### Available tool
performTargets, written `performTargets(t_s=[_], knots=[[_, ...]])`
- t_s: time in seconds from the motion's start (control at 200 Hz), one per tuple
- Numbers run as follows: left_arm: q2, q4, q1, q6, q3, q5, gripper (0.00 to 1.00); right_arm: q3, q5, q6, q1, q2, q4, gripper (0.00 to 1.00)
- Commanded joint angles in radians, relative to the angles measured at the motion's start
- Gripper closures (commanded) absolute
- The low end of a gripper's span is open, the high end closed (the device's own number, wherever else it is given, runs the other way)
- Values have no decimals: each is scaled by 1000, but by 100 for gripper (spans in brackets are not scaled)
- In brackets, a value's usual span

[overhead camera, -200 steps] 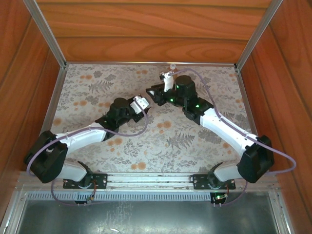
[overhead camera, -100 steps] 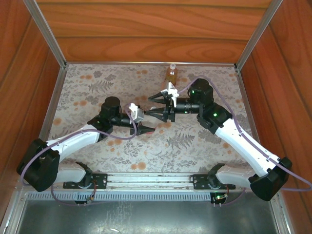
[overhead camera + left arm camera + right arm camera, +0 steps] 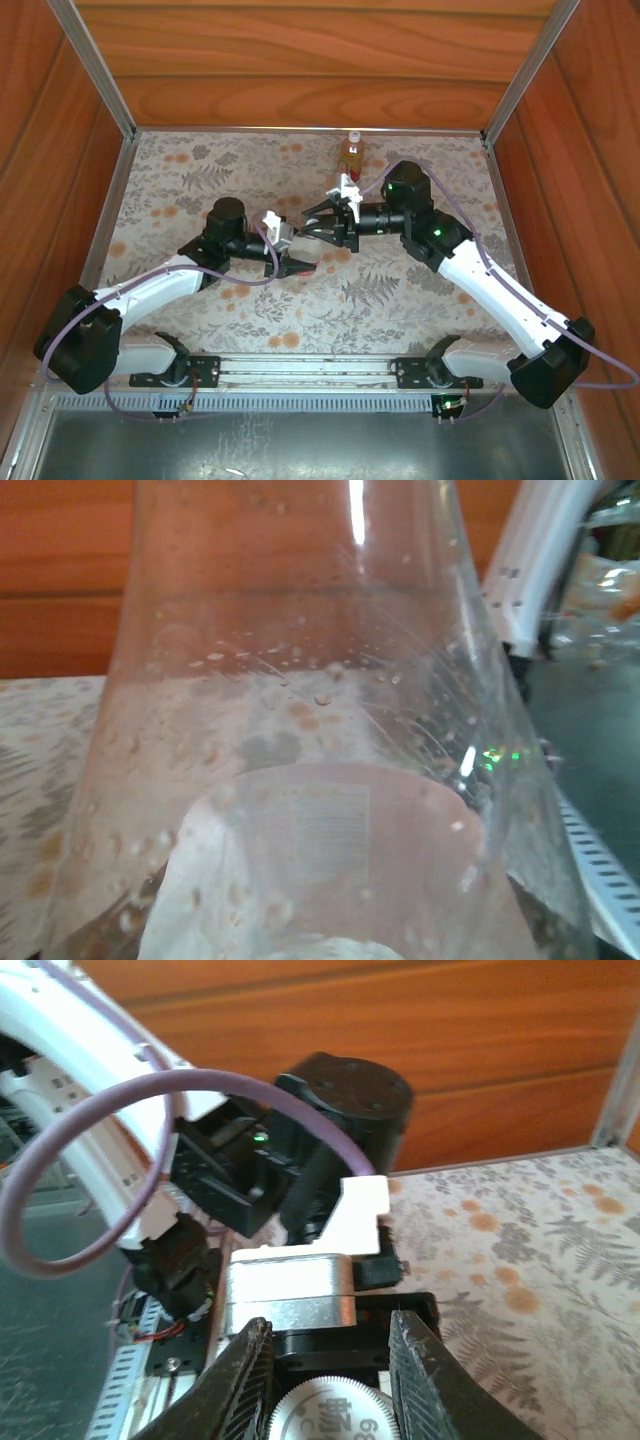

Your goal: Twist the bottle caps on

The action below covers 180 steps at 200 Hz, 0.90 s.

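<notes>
Our left claw pinches the small clear plastic bottle with a pale label at mid-table, and the right claw is pressed on a tiny round whitish ridged cap. We judge the capping is starting. Next, the cap on the neck must turn. The small amber-brown bottle waits at the far edge.

The bottle cap between the fingers of my right pincer is cut off by the lower edge of my right wrist view, and its raised marks can be read only in part. In my left wrist view the clear bottle sits so close that neck and base run past the edges (the label print, seen through the wall, is a smear). From above, my left pincer is seen gripping the clear bottle, and the amber bottle is too small to judge how its whitish top sits
</notes>
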Motion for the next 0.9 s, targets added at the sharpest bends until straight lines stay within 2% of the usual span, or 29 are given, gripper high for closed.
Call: performTargets(t_s=[0.0,0.09,0.24,0.36,0.46,0.555,0.615,0.665,0.7,0.74,0.79,0.895], knots=[[-18,10,-12,37,26,-357,44,-7,250,120,7,30,90,89],[-10,10,-42,77,40,-595,44,-20,443,217,9,71,159,91],[21,18,-120,171,75,-880,44,-1,758,523,10,172,205,92],[70,23,-201,282,105,-1060,44,57,855,650,10,261,164,92],[103,20,-232,306,116,-1100,45,78,895,690,9,299,160,92],[102,21,-229,278,98,-1052,45,98,870,669,6,301,137,92],[84,20,-208,247,75,-978,45,74,768,602,0,271,193,86],[64,20,-163,195,53,-856,45,38,663,506,-2,235,266,75],[51,19,-127,159,38,-734,45,18,601,449,-2,207,299,64],[36,19,-92,130,22,-607,45,7,508,373,-2,176,303,57],[19,19,-58,111,4,-463,45,-1,403,275,-3,136,284,51],[-15,18,-23,73,-17,-250,44,-27,227,151,-4,53,238,44]])
